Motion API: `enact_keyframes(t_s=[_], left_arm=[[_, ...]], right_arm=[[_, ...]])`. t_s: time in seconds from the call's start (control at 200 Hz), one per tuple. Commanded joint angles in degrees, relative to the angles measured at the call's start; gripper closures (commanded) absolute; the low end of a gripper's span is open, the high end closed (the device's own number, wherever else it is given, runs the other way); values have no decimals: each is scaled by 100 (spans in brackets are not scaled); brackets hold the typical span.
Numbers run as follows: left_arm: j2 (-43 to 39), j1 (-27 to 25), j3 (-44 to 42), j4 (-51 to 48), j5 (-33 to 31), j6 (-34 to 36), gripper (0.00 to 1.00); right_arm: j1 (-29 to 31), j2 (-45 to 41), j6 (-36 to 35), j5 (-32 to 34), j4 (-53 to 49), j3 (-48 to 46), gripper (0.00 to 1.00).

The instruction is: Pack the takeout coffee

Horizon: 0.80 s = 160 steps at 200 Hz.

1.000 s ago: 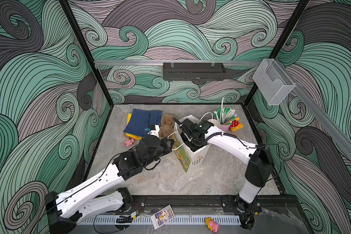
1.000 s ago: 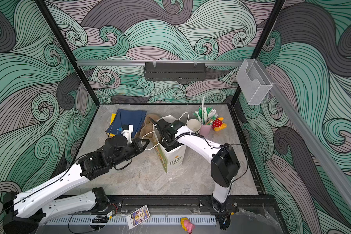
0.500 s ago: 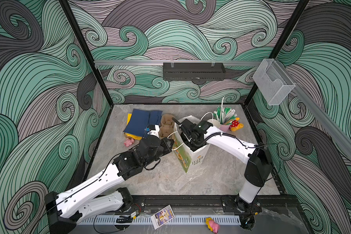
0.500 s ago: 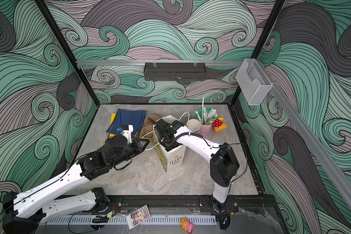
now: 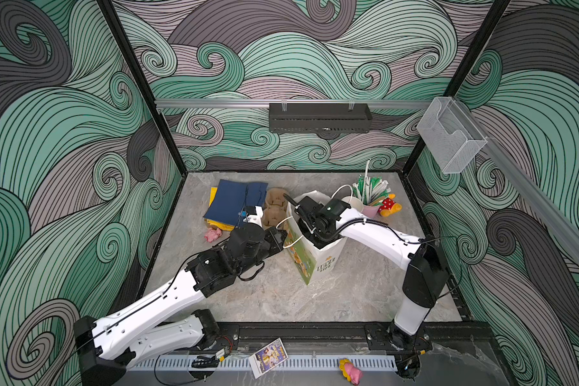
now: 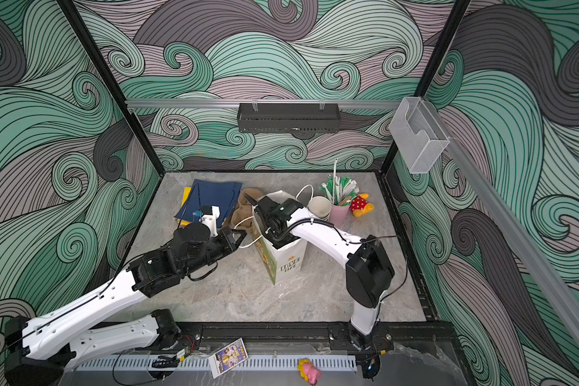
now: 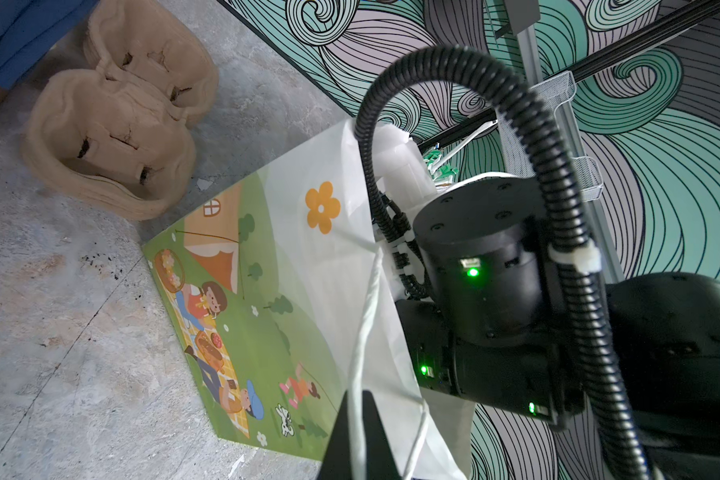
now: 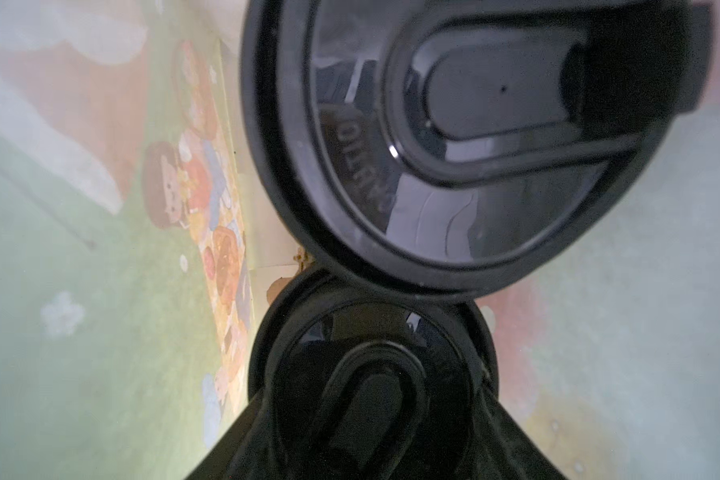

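A white picture paper bag (image 5: 318, 264) (image 6: 286, 264) stands mid-table. My left gripper (image 7: 360, 399) (image 5: 283, 234) is shut on the bag's white string handle (image 7: 366, 316), beside the bag. My right arm reaches down into the bag's mouth, so its fingers are hidden in both top views. Inside the bag, my right gripper (image 8: 371, 436) is closed around a takeout coffee cup with a black sip lid (image 8: 371, 374). A second black-lidded cup (image 8: 474, 137) stands touching it. Another open paper cup (image 5: 352, 202) (image 6: 319, 207) stands behind the bag.
Brown pulp cup carriers (image 5: 274, 209) (image 7: 113, 124) lie left of the bag, next to blue folders (image 5: 234, 204). A pink cup of straws (image 5: 371, 209) and a red toy (image 5: 388, 207) stand at the back right. A small pink object (image 5: 213, 234) lies near my left arm.
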Motion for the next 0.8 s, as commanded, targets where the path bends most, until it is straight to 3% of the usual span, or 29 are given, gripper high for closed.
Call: enact_keyframes(t_s=[0.0,0.265,0.795], left_arm=[[-78,30,-1,-94,-81,-34,100],[-67,29,5,-94,-73,-33,100],[13,25,-41,-108,-101,-124,100]], right_arm=[[25,1376,57,-711,-26,-873,42],[37,974,158,-610,-67,-714,41],[54,40,172,-493,-455,-12,21]])
